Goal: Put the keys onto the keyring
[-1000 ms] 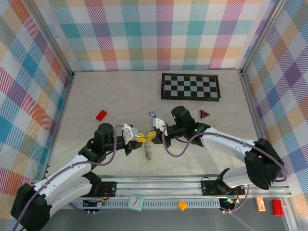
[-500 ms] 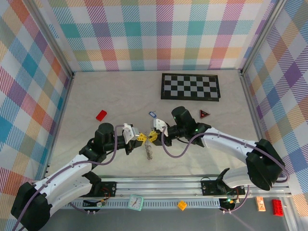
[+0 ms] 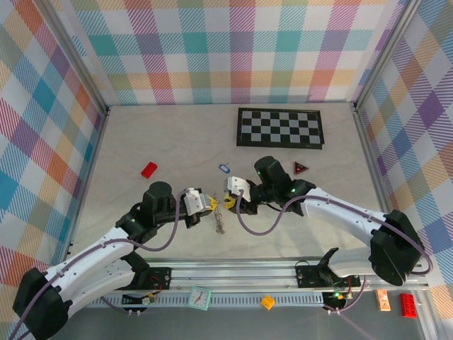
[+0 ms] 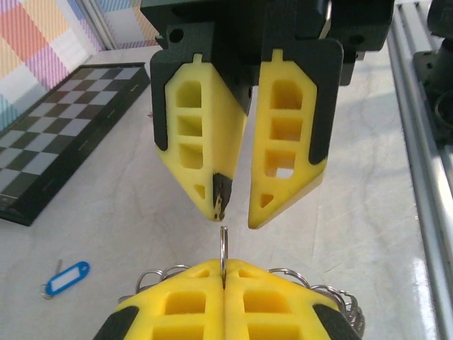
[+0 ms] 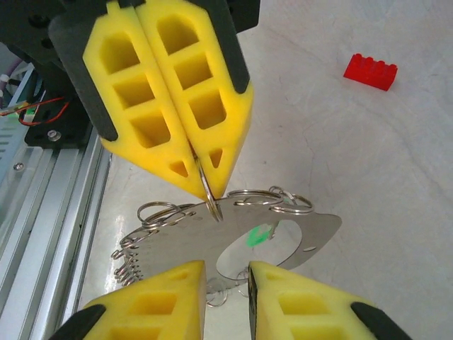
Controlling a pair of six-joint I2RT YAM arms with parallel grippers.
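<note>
The keyring [image 5: 212, 244] is a flat silvery plate with a hole, edged with several small split rings. It hangs from one upright ring [image 4: 224, 244] pinched in my left gripper [image 4: 224, 273], which is shut. In the top view the keyring [image 3: 219, 222] dangles below the left gripper [image 3: 207, 205]. My right gripper [image 5: 226, 273] faces it, open and holding nothing, its fingertips [image 4: 262, 212] just short of the ring. From above, the right gripper [image 3: 228, 201] sits close by. The blue key [image 3: 224, 168] lies flat on the table, just beyond the grippers. A green key [image 5: 258, 236] shows through the plate's hole.
A red block [image 3: 148, 170] lies to the left and a small red triangle [image 3: 301, 167] to the right. The chequered board [image 3: 280, 127] lies at the back. The aluminium rail [image 3: 283, 273] runs along the near edge, and the plaid walls close in on both sides.
The two grippers, touching a second ago, now stand slightly apart. The left arm has shifted a little right, and the keyring hangs narrower beneath it.
</note>
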